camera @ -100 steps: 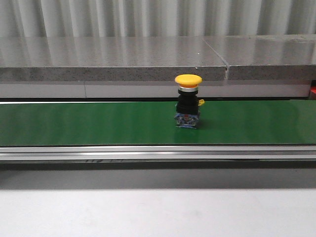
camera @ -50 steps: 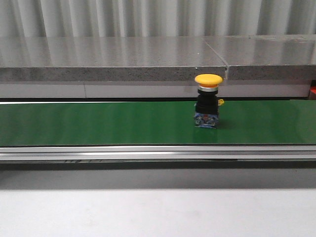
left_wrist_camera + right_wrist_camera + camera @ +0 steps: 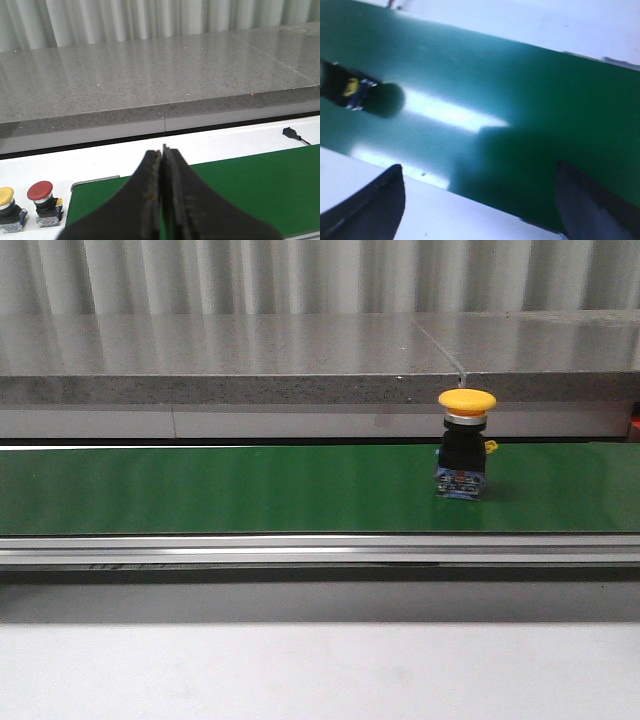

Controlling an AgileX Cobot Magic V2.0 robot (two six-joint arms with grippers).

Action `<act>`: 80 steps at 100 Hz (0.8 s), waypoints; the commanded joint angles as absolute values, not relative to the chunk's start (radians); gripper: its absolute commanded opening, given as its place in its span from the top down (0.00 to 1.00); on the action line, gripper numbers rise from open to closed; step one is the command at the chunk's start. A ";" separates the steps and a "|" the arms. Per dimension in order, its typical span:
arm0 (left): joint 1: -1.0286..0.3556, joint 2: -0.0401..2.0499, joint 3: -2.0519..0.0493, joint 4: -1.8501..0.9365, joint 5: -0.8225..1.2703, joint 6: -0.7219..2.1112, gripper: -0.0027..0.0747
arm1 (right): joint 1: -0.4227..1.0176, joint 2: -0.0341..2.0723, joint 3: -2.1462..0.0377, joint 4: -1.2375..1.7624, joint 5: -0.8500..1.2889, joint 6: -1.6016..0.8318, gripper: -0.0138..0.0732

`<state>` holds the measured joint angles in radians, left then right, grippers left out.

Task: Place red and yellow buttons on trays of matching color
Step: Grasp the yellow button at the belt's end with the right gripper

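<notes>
Your right gripper (image 3: 480, 200) had its jaws spread wide and held nothing, hanging above the near edge of the green belt (image 3: 250, 490); your left gripper (image 3: 161, 200) had its jaws pressed together, also empty, near the belt's left end. The yellow button (image 3: 465, 445) stood upright on the belt, toward its right end and closer to the near edge, and in the right wrist view only its dark base showed at the frame's border, well apart from the open fingers. The likely trouble, as I judged it: if the belt was running, you could have closed late and missed the button, or clipped its wide cap and tipped it, since it looked top-heavy on a narrow base. A second yellow button (image 3: 7, 202) and a red button (image 3: 44, 197) sat just beside each other on the white surface beyond the belt's left end. No yellow tray showed in any view, so you could not have confirmed a drop spot.
</notes>
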<state>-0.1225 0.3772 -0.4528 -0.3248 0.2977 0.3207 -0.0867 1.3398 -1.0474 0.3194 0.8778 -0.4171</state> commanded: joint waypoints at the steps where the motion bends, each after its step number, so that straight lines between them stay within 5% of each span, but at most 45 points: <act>1: -0.131 0.382 -0.482 -0.342 0.217 0.320 0.99 | -0.024 1.331 -1.070 0.338 0.867 -0.453 0.15; 66: -0.131 0.382 -0.482 -0.342 0.217 0.320 0.99 | 0.195 1.523 -1.118 0.339 0.688 -0.453 0.15; 80: -0.131 0.382 -0.482 -0.342 0.217 0.320 0.99 | 0.195 1.552 -1.137 0.338 0.677 -0.453 0.32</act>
<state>-0.1225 0.3772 -0.4528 -0.3248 0.2977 0.3207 0.1948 1.5673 -1.0992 0.3199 0.7213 -0.4387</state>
